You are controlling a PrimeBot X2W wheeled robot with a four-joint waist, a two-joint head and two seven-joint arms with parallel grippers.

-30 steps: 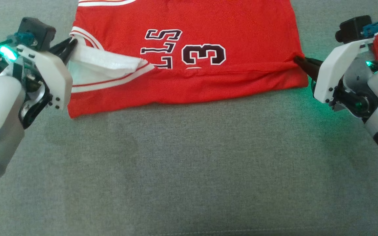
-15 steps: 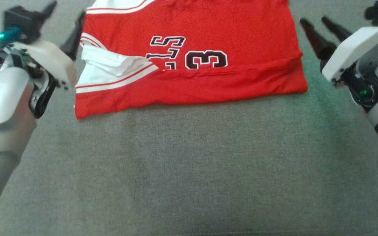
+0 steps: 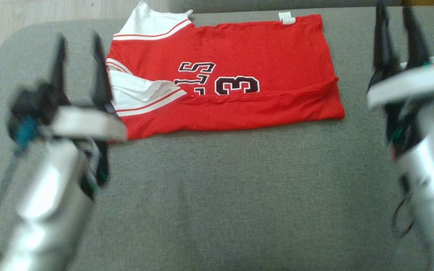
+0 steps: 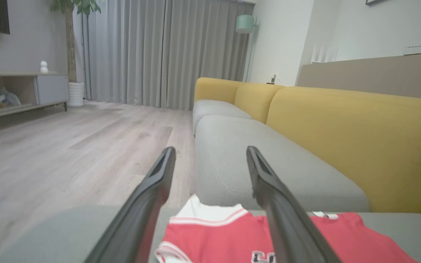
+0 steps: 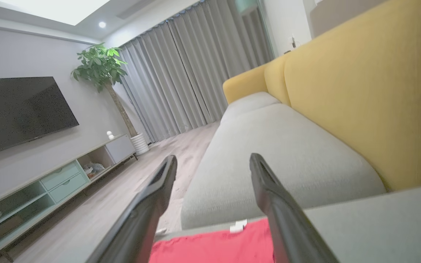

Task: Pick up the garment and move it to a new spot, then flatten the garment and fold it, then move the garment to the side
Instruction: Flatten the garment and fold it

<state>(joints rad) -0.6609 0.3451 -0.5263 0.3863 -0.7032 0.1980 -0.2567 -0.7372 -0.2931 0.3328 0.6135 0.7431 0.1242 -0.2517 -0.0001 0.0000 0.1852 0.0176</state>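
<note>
The folded jersey lies on the grey cushion between the left end effector and right end effector, both with fingers spread apart.

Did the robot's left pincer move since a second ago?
Yes. The left pincer let go of the red jersey at its white sleeve, opened, and now stands beside the jersey's left edge, fingers pointing away from the robot.

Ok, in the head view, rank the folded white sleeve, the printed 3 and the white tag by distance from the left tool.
1. folded white sleeve, just right of the left tool.
2. printed 3, mid garment.
3. white tag, on the garment's far edge, towards the right.
</note>
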